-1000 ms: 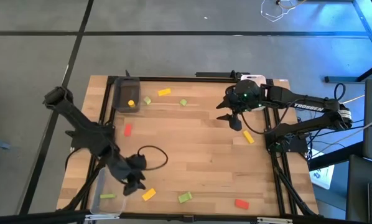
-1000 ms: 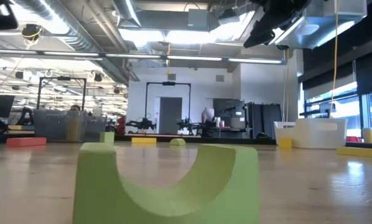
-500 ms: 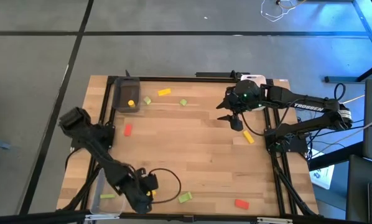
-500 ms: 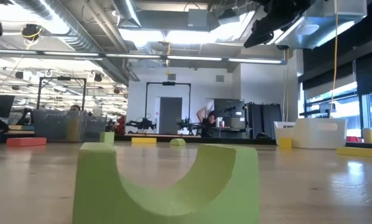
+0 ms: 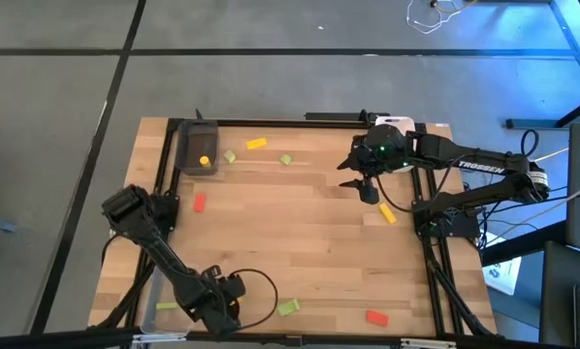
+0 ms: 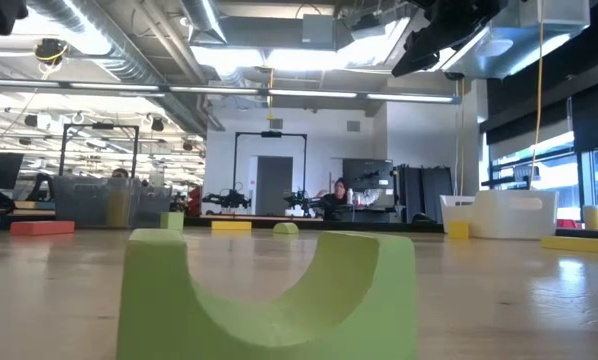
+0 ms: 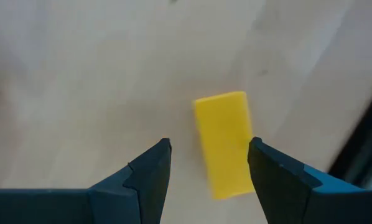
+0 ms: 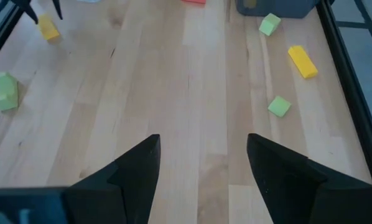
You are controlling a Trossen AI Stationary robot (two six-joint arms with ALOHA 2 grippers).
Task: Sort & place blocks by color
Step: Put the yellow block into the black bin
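My left gripper (image 5: 222, 306) is open near the table's near edge, pointing down. A yellow block (image 7: 223, 143) lies flat on the wood between its two fingers (image 7: 209, 144); I cannot tell whether the fingers touch it. My right gripper (image 5: 362, 186) is open and empty above the table's far right part, which also shows in its wrist view (image 8: 201, 146). Other blocks lie flat on the wood: a red one (image 5: 199, 202), green ones (image 5: 229, 156) (image 5: 286, 159), a yellow bar (image 5: 256, 143), a yellow one (image 5: 387, 213), a green arch (image 5: 288, 307) and a red one (image 5: 376, 316).
A dark grey tray (image 5: 193, 141) at the far left holds a yellow block (image 5: 205, 161). A clear tray (image 5: 156, 289) at the near left holds a green bar (image 5: 167, 306). A white tray (image 5: 399, 123) sits at the far right, behind the right arm. The table's middle is bare wood.
My left gripper has gone toward the table's near edge and come down over the yellow block, which now lies between its fingers. The block has not moved. My right arm has kept still.
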